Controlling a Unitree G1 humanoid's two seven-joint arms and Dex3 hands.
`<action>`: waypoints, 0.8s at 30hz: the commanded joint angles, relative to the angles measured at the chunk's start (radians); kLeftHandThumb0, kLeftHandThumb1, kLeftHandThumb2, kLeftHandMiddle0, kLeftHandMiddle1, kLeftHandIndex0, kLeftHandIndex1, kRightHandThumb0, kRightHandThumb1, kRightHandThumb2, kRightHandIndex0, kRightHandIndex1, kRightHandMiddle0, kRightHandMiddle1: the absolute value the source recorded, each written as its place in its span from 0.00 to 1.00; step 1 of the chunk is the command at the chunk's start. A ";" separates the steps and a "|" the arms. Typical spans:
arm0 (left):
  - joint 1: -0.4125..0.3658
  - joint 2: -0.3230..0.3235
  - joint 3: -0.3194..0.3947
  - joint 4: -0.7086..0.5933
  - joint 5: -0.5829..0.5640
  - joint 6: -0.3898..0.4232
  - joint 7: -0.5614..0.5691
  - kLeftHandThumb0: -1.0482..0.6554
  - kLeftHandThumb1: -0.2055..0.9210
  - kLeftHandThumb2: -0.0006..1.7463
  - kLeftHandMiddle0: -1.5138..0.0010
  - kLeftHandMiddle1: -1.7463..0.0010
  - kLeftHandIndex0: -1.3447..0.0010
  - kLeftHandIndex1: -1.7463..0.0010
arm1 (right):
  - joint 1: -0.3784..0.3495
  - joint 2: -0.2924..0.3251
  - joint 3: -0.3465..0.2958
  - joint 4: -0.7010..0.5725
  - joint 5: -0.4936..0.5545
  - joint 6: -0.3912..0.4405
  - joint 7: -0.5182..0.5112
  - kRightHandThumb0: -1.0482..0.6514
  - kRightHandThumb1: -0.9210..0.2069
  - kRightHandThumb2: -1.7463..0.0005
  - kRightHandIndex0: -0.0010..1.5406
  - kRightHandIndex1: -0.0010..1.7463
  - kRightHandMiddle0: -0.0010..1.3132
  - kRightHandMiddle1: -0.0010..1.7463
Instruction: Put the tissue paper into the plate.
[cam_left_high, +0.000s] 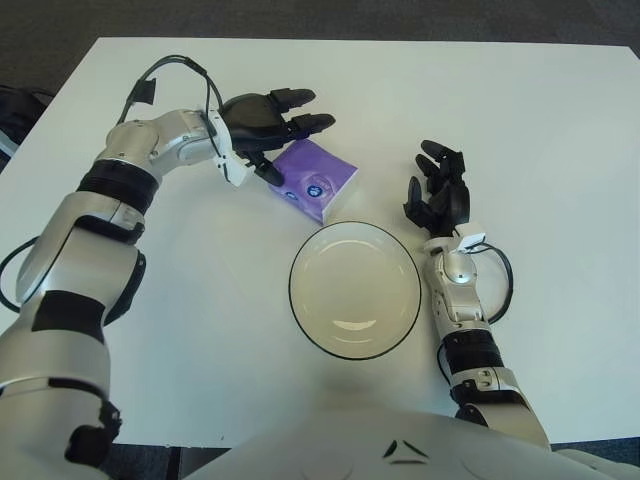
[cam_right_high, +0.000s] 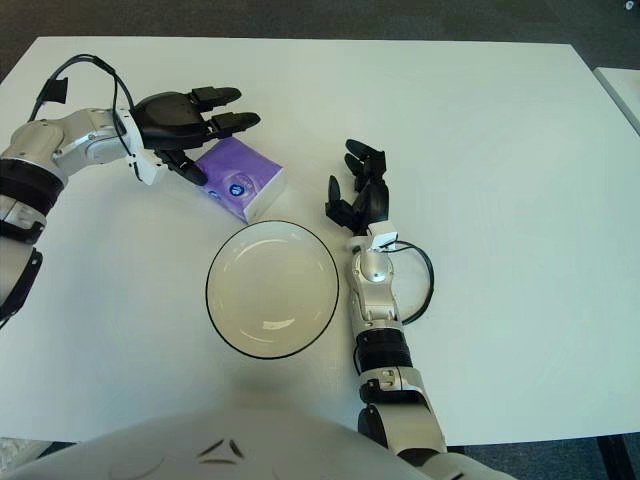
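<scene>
A purple tissue pack (cam_left_high: 318, 182) lies on the white table just beyond the plate (cam_left_high: 354, 290), a white dish with a dark rim. My left hand (cam_left_high: 275, 125) hovers over the pack's far left corner, fingers spread, its thumb pointing down by the pack's left edge; nothing is grasped. My right hand (cam_left_high: 438, 190) shows to the right of the plate, fingers relaxed and holding nothing.
The white table (cam_left_high: 520, 120) stretches wide to the right and back. Its front edge runs close under the plate, and dark floor shows beyond the far edge.
</scene>
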 joint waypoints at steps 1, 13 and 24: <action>-0.025 -0.017 -0.028 0.028 0.007 0.020 -0.022 0.00 1.00 0.18 1.00 1.00 1.00 1.00 | 0.090 -0.004 -0.014 0.061 0.012 0.042 0.004 0.39 0.22 0.52 0.25 0.42 0.00 0.59; -0.024 -0.020 -0.051 0.000 -0.049 0.082 -0.236 0.00 1.00 0.16 1.00 1.00 1.00 1.00 | 0.100 -0.009 -0.018 0.051 0.012 0.040 0.008 0.38 0.20 0.53 0.25 0.40 0.00 0.57; -0.015 0.007 -0.041 -0.086 -0.144 0.086 -0.443 0.00 1.00 0.17 1.00 1.00 1.00 1.00 | 0.105 -0.012 -0.020 0.048 0.014 0.040 0.011 0.38 0.20 0.54 0.26 0.40 0.00 0.59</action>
